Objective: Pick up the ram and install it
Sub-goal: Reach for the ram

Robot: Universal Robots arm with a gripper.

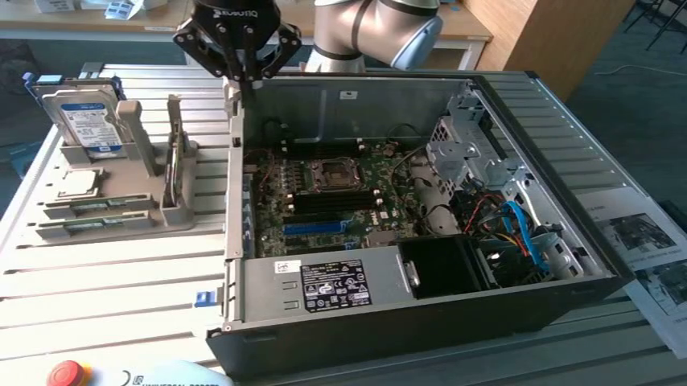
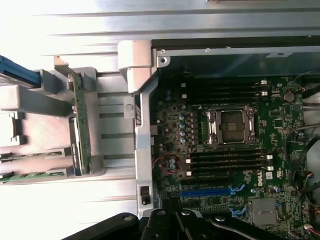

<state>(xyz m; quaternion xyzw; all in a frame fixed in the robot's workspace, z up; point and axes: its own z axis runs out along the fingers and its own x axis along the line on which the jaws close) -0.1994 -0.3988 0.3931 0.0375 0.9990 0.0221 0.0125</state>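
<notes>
The ram (image 2: pixel 80 120) is a thin green stick standing on edge in a grey holder (image 1: pixel 118 217) to the exterior view's left of the open computer case. In the exterior view the ram (image 1: pixel 175 149) appears as one of two long, low strips. My black gripper (image 1: pixel 244 76) hangs above the case's left wall near its far corner, apart from the ram and holding nothing. Its fingers look closed together. In the wrist view the gripper (image 2: pixel 177 220) shows as dark linkage. The motherboard's black memory slots (image 2: pixel 225 162) lie beside the CPU socket (image 2: pixel 231 125).
The holder also carries a silver hard drive (image 1: pixel 80 121), a square CPU chip (image 1: pixel 77 183) and an upright expansion card. The case (image 1: pixel 429 314) has tall metal walls, a power supply (image 1: pixel 333 285), blue cables (image 1: pixel 516 225) and a drive cage (image 1: pixel 472 137). Papers (image 1: pixel 644 241) lie at the right.
</notes>
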